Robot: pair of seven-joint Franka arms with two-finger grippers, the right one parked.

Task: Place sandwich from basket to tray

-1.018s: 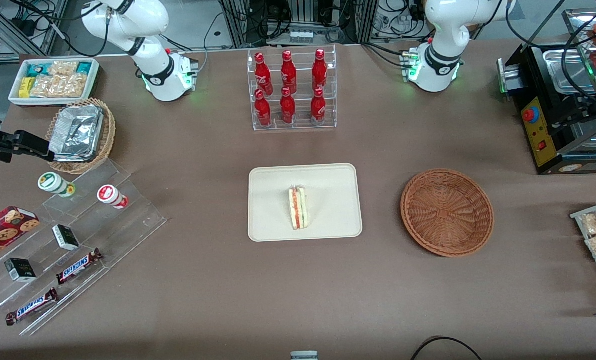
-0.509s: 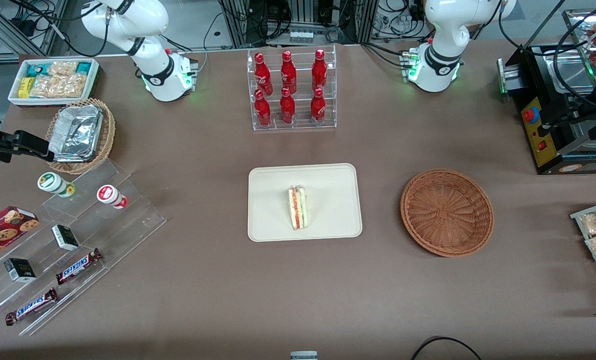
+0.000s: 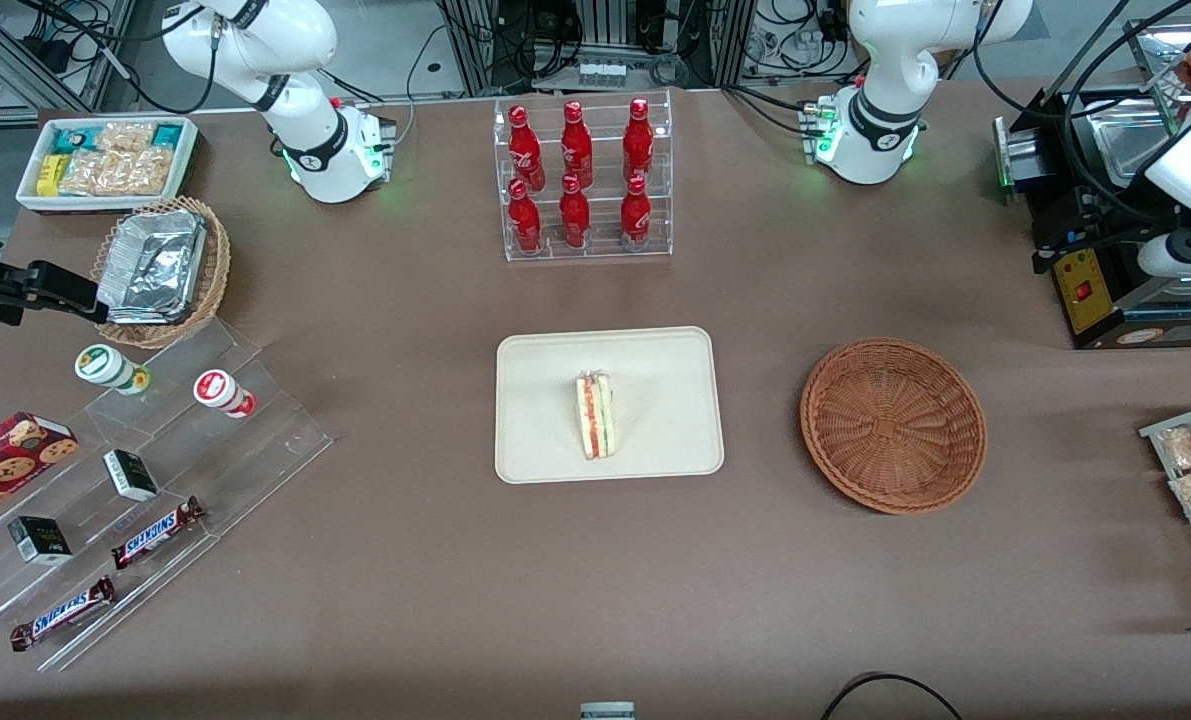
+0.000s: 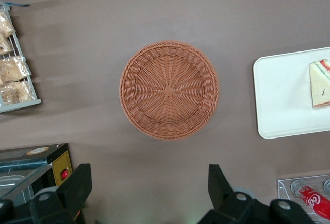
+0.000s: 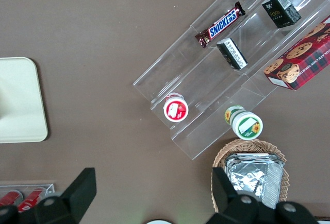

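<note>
sandwich (image 3: 596, 416): pale wedge, red-green edge, on tray (image 3: 655, 365) | basket (image 3: 893, 425) bare | fingers (image 4: 77, 185) wide apart above basket, holding nothing

SNICKERS on two chocolate bars (image 3: 62, 613) (image 3: 156, 532) on the clear stepped stand (image 3: 255, 440) (toward the parked arm's end of the worktop), other labels unreadable

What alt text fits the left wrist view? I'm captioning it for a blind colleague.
An empty round wicker basket sits on the brown table, seen from directly above by the open gripper raised high over it. Beside the basket, the sandwich lies on the cream tray.
</note>
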